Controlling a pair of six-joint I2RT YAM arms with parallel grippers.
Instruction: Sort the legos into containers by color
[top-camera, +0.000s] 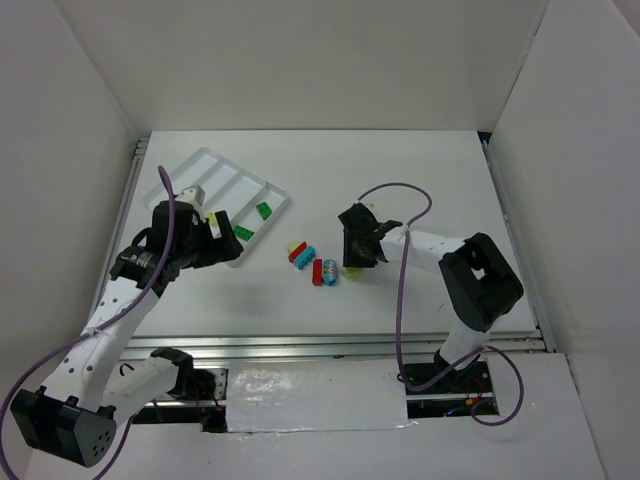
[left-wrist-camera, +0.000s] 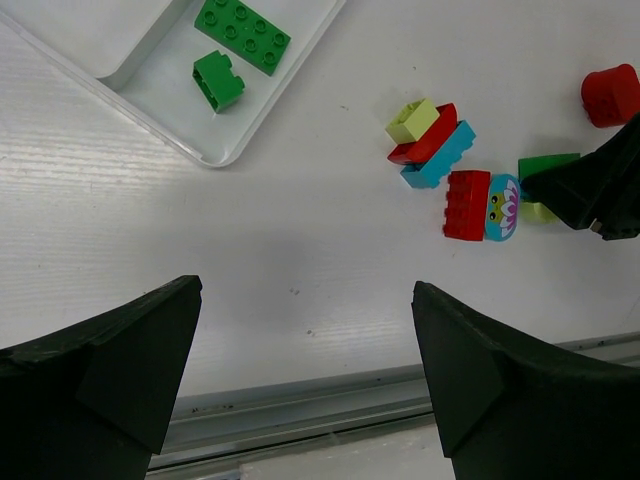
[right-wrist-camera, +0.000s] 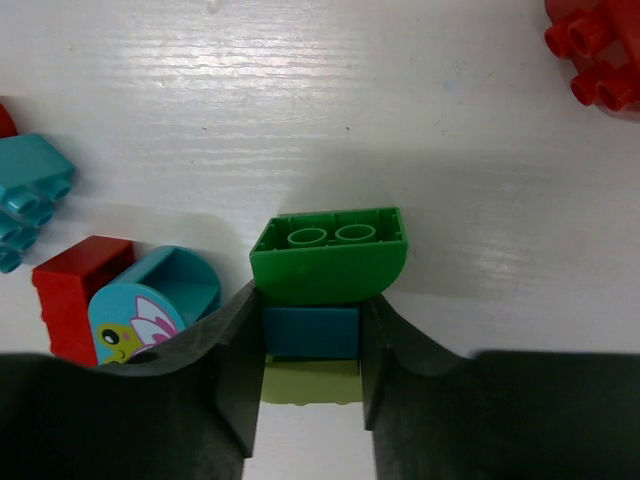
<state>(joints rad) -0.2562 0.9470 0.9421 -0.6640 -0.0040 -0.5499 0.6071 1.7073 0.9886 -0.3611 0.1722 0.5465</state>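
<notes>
A blue brick (right-wrist-camera: 310, 333) sits between the fingers (right-wrist-camera: 238, 372) of the right gripper (right-wrist-camera: 312, 318), which are clenched on its two sides. A green brick (right-wrist-camera: 328, 255) with one rounded edge is joined to it just past the fingertips. A pale yellow-green brick (right-wrist-camera: 310, 382) is joined to it on the wrist side, so the three form one stack. The stack is well apart from the white tray (left-wrist-camera: 160, 95), on the side of the loose bricks away from the tray.

Between the stack and the tray, just beside the stack, a red brick (left-wrist-camera: 466, 205) touches a teal rounded piece (left-wrist-camera: 502, 207) printed with a flower face. Nearer the tray, a yellow brick (left-wrist-camera: 412, 120), a curved red brick (left-wrist-camera: 432, 140) and a teal brick (left-wrist-camera: 442, 158) lie pressed together in a cluster. A red round brick (left-wrist-camera: 610, 95) lies alone near the stack, also well apart from the tray.

Inside the tray, the compartment nearest the loose bricks holds a flat green brick (left-wrist-camera: 242, 35) and a small green brick (left-wrist-camera: 218, 80), just beside each other.

The left gripper (left-wrist-camera: 305, 290) hangs over the white table (left-wrist-camera: 300, 240) just beside the tray's corner. Its fingers are spread wide with nothing between them.
</notes>
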